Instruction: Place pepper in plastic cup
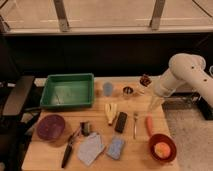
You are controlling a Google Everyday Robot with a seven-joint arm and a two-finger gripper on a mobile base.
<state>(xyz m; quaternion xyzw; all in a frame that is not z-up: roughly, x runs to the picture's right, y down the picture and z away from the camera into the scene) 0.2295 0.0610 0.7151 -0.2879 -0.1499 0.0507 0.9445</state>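
The pepper (149, 125) is a small orange-red elongated thing lying on the wooden table (100, 162) at the right, just above the red bowl. The plastic cup (108, 89) is a blue-grey tumbler standing upright at the table's back, right of the green bin. My gripper (154, 103) hangs at the end of the white arm that reaches in from the right. It points down over the table's right part, a little above and behind the pepper, and well right of the cup. Nothing shows in it.
A green bin (67, 91) stands back left, with a small metal cup (128, 91) and a dark small item (145, 80) further right. A pale yellow banana-like thing (111, 112), black object (120, 122), fork (135, 125), purple plate (51, 127), sponge (115, 148), cloth (90, 148) and red bowl (161, 147) with round fruit fill the table.
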